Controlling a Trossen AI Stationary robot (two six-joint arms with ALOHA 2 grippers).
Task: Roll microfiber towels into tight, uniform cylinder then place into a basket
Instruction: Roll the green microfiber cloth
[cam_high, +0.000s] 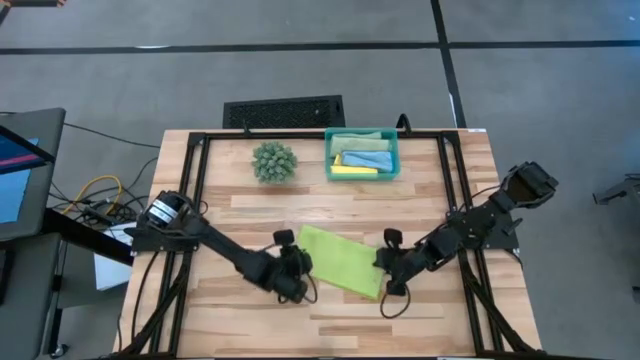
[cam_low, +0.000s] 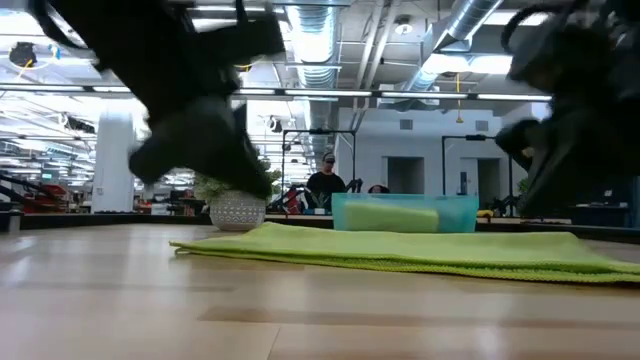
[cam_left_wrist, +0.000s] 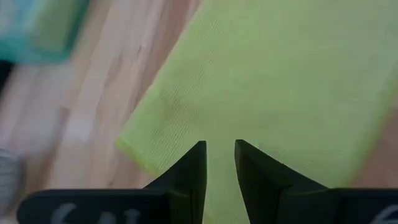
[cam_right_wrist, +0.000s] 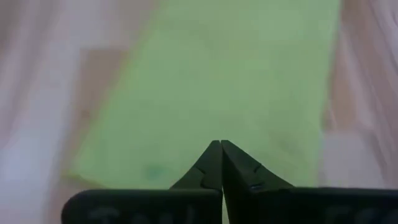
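Note:
The lime green towel (cam_high: 340, 260) lies flat on the table as a slanting strip, and it also shows in the low view (cam_low: 400, 250). My left gripper (cam_high: 298, 272) hovers over the towel's left end (cam_left_wrist: 205, 93), fingers a little apart. My right gripper (cam_high: 388, 270) hovers over its right end (cam_right_wrist: 217, 81), fingers shut. In the low view both grippers (cam_low: 215, 150) (cam_low: 560, 150) stand clear above the cloth. The teal basket (cam_high: 392, 160) at the table's far side holds the sage green, light blue (cam_high: 368, 158) and yellow (cam_high: 352, 171) towels.
A round spiky green plant ball (cam_high: 273, 160) stands left of the basket. A black slotted grille (cam_high: 283, 110) lies beyond the table's far edge. Bare wood (cam_high: 330, 320) lies near the front edge. A person (cam_low: 325, 180) shows far off in the room.

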